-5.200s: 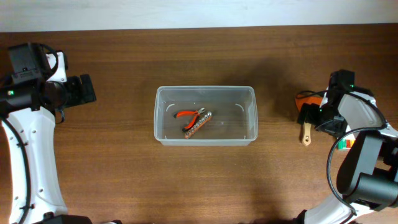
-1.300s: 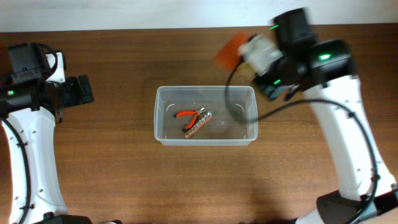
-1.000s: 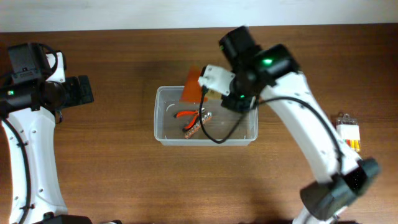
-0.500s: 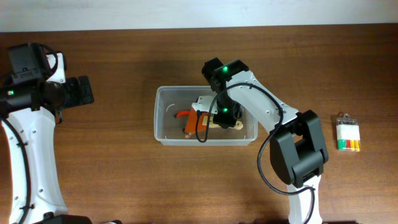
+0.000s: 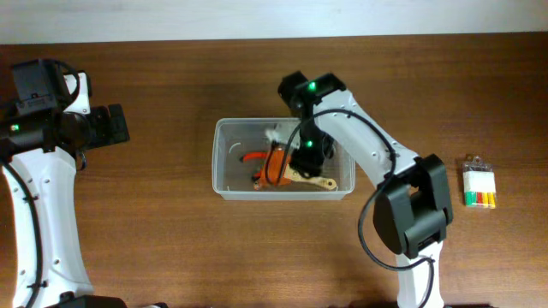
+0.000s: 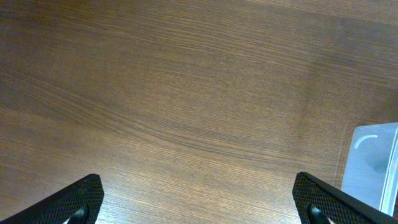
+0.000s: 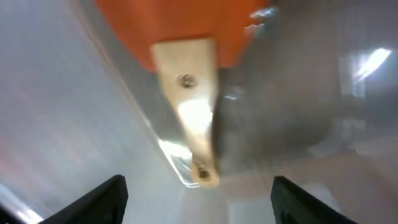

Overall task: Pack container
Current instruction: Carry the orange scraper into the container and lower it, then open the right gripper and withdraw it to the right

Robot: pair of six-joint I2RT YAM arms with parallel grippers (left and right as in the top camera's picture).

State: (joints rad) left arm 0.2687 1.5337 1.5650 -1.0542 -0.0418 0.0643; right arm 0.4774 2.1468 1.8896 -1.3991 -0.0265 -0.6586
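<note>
The container (image 5: pixel 248 121) is a clear plastic bin at the table's centre. In it lie an orange scraper (image 5: pixel 276 164) with a wooden handle (image 5: pixel 315 180) and red-handled pliers (image 5: pixel 251 156). My right gripper (image 5: pixel 302 147) hangs open inside the container, just above the scraper. The right wrist view shows the scraper (image 7: pixel 186 106) lying free on the container's floor (image 7: pixel 74 124), with the open jaws (image 7: pixel 199 202) wide on either side. My left gripper (image 5: pixel 116 124) is open and empty far to the left. In the left wrist view its jaws (image 6: pixel 199 199) are over bare wood, with a container corner (image 6: pixel 373 168) at the right.
A small clear pack of coloured markers (image 5: pixel 478 182) lies on the table at the far right. The wooden table's back edge (image 5: pixel 274 38) runs along the top of the overhead view.
My right arm carried the orange scraper from the table's right side into the container and opened; the scraper now lies free in it. The left arm has not moved.
</note>
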